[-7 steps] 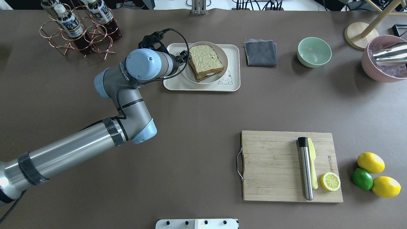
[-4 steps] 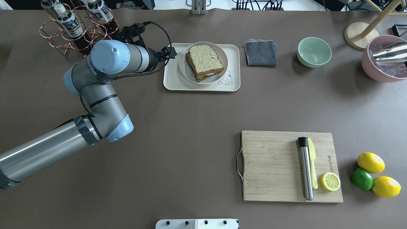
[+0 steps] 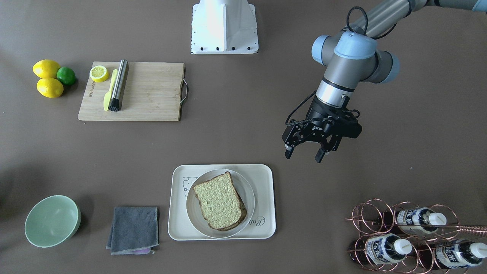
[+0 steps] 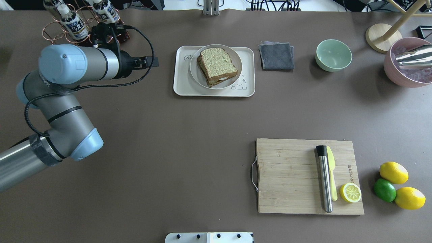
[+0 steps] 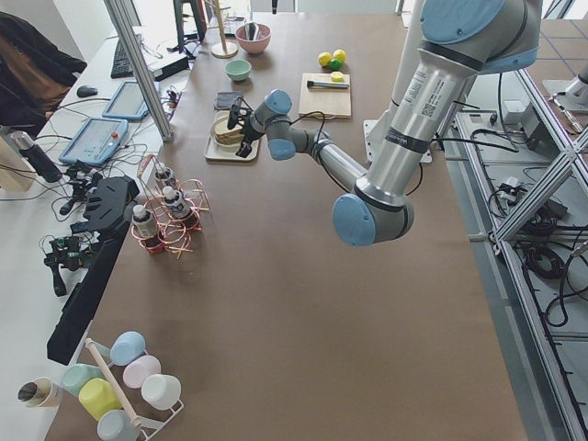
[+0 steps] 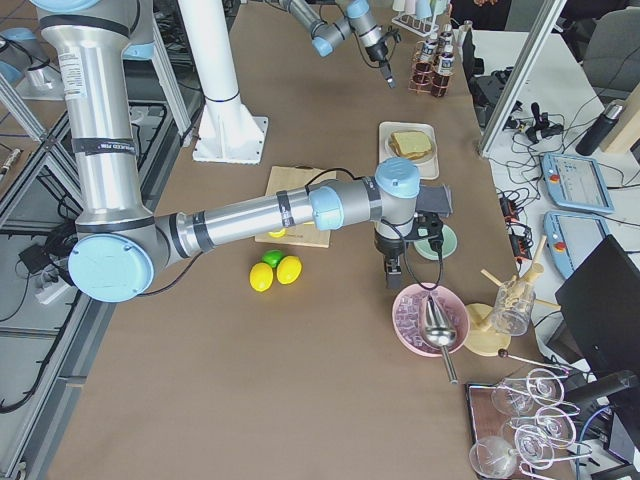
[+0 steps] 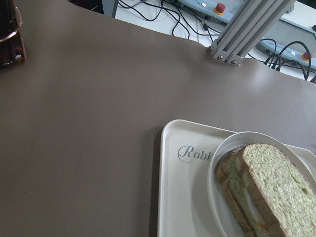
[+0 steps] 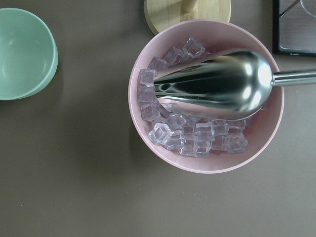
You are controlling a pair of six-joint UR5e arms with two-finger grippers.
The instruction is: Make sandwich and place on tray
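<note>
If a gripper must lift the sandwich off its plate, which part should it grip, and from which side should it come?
Probably from straight above, closing on the two long crust sides of the sandwich so both slices are pinched together. It lies flat, and the raised rim of the plate hinders a sideways approach. The open left gripper is nearest.

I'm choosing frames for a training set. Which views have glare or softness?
Right wrist view: sharp, but bright reflections on the metal scoop in the pink bowl. Front-facing view: the white robot base is blown out; the sandwich and tray are crisp. Left wrist view: pale sheen across the table, sandwich slightly soft and cut by the frame edge.
</note>
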